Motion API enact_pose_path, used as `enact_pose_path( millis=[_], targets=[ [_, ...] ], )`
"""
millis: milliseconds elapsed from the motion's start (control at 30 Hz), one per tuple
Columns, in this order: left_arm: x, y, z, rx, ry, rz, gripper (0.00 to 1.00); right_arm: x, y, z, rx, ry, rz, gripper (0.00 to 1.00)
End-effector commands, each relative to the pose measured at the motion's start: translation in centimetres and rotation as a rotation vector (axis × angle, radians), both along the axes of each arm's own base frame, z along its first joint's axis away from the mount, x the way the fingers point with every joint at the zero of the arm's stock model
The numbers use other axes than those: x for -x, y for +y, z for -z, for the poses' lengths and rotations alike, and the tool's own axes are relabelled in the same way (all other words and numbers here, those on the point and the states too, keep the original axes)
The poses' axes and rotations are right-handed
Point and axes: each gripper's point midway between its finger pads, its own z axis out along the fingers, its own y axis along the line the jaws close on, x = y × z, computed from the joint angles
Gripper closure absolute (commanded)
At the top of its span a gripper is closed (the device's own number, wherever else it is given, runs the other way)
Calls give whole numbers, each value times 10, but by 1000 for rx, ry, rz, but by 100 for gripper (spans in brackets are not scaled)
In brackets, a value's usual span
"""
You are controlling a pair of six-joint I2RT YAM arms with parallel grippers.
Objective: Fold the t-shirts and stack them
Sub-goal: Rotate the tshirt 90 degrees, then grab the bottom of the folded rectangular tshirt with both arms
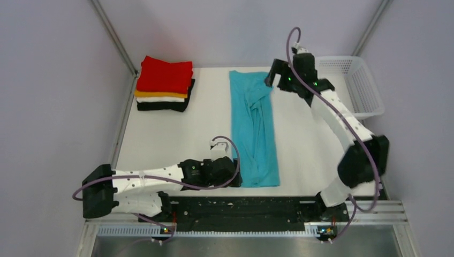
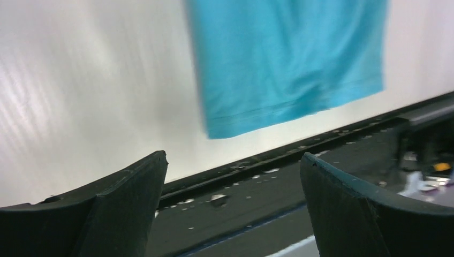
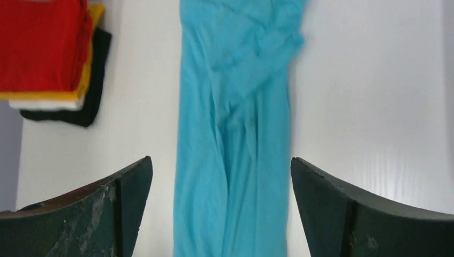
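The turquoise shirt (image 1: 254, 128) lies in the middle of the table (image 1: 160, 139) as a long narrow strip, folded lengthwise, running from the upper centre of the top view down to the lower centre. Its upper half is creased and bunched; its lower half is flatter, with the hem close to the black rail (image 1: 241, 206) along the bottom

In the upper left of that view sits a stack of folded shirts: red (image 1: 165, 75) on top, then orange (image 1: 160, 95), white (image 1: 160, 99) and black (image 1: 163, 106) at the bottom. A white basket (image 1: 364, 85) stands at the upper right, on the table's back right corner

The left gripper (image 2: 234, 158) is low, just beside the strip's lower left corner. Its fingers (image 2: 128, 214) stand wide apart with nothing between them; in its blurred wrist view the shirt's hem sits apart from them in the upper part of the frame

The right gripper (image 3: 220, 160) is by the strip's upper right corner. Its jaws are also spread wide and hold nothing; its wrist view looks down the length of the shirt, with the stack in the upper left corner
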Motion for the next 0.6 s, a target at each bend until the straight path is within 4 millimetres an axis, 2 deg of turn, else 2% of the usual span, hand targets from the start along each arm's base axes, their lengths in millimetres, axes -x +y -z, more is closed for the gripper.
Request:
enact_pose_path(
  millis=[0,33,100,200,300,367,433,567],
  targets=[
    [-1,27,23,-53,-5,-36,1,123,-30,54,-11,106,92,1],
    [-2,25,24,-33,-4,-31,1,152,-32,75,-42,147,100,1],
    [-6,22,26,-3,-1,-29,1,204,-30,100,-103,195,85,1],
    [-7,16,30,27,13,-12,4,260,-25,127,-143,258,29,1],
    [-4,5,38,63,35,12,12,310,-20,148,-146,353,-52,3],
    [-3,-3,43,79,53,26,17,328,-23,157,-169,379,-59,8],
    [-5,-7,50,57,69,20,28,345,-20,175,-209,438,-82,13],
    [-4,-8,68,10,107,9,43,364,-18,207,-217,537,-105,29]
  ],
)
